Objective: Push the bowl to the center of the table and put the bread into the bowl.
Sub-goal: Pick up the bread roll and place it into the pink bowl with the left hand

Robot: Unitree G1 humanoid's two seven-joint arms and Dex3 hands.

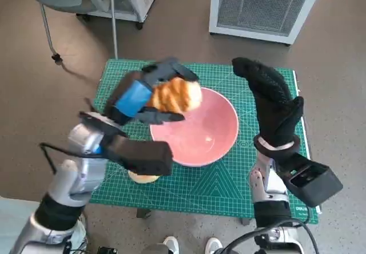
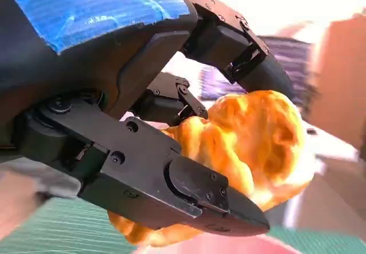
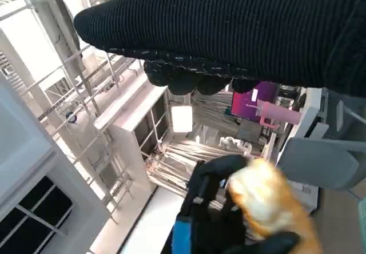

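Overhead, the left hand [image 1: 150,96] grasps the bread [image 1: 175,95] above the pink bowl's [image 1: 220,137] rim; the right hand [image 1: 273,102] hovers empty, fingers apart — a second bun [image 1: 143,178] (unseen by either wrist camera) lies on the green mat [image 1: 229,179].

Gloved right hand [image 3: 240,31] above, left hand [image 3: 220,219] gripping bread [image 3: 269,205], shelving behind

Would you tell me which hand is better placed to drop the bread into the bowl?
The left hand. It already holds the bread over the pink bowl's rim, so it probably need only move inward and release. The right hand is raised beside the bowl, holding nothing.
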